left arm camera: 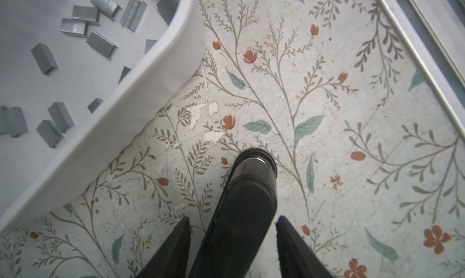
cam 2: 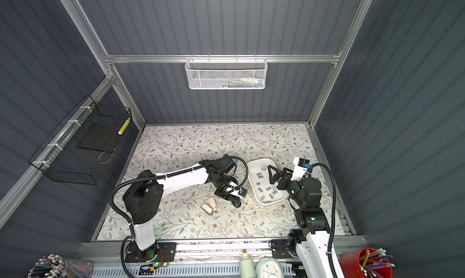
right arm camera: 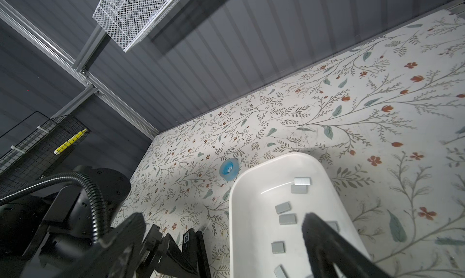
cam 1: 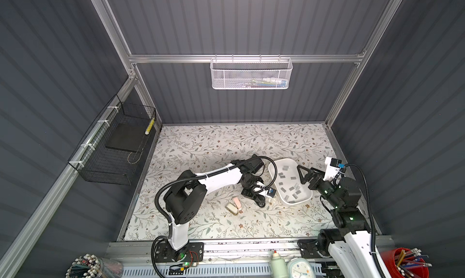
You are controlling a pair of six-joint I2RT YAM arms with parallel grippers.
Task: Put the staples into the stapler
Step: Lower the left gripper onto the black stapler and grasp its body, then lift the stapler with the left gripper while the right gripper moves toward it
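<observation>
1. The small, flat grey metal strips of staples (left arm camera: 100, 41) lie scattered loose in a shallow white oval plastic tray (left arm camera: 141, 93). None is lifted, so loading looks not yet begun.
2. The black plastic desk stapler (left arm camera: 241, 214) lies on the floral-patterned table cover (left arm camera: 327, 113), just beside the tray, probably so that a strip has little way to travel.
3. The left gripper (left arm camera: 232, 220) straddles the stapler's body with its fingers about half apart, one on each side. This is likely to steady or open the stapler. Whether the fingers actually press on it cannot be told.
4. The right gripper (right arm camera: 223, 221) hangs over the tray with its jaws spread wide and empty, apparently poised to pick a strip.
</observation>
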